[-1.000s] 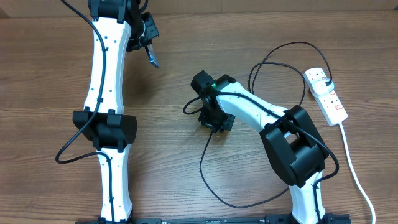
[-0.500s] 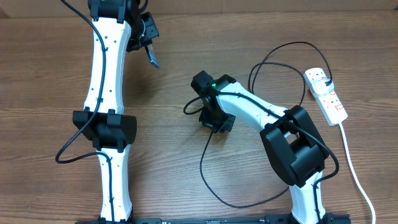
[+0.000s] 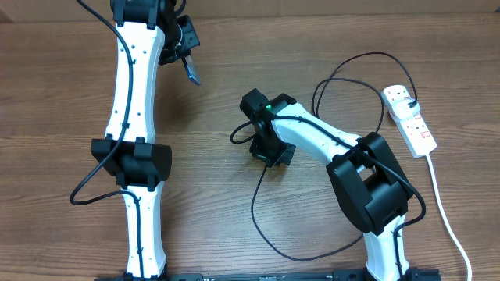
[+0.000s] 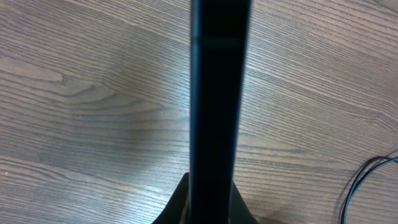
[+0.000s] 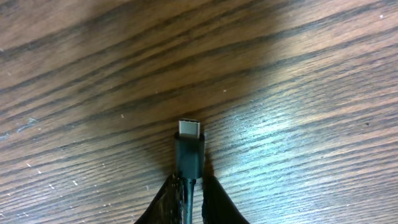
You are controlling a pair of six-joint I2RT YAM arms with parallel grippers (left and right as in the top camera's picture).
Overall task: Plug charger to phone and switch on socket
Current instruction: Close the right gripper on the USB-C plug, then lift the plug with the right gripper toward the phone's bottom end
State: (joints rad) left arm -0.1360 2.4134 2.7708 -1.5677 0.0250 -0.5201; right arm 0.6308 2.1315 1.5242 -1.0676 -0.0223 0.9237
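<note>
The wooden table (image 3: pixel 62 109) spreads under both my arms. On its right side lies the socket (image 3: pixel 411 119), its thick white cord (image 3: pixel 447 211) trailing toward the near edge. My left gripper (image 3: pixel 186 61), reached out to the far side, is clamped tight on the phone (image 4: pixel 219 93), which I hold edge-on above the wood. The charger (image 3: pixel 258 209) loops in black from the socket across to my right gripper (image 5: pixel 188 196) at mid-table. Its fingers are closing around the cable just behind the connector (image 5: pixel 189 144), whose metal tip sticks out low over the wood; I cannot tell whether it touches.
</note>
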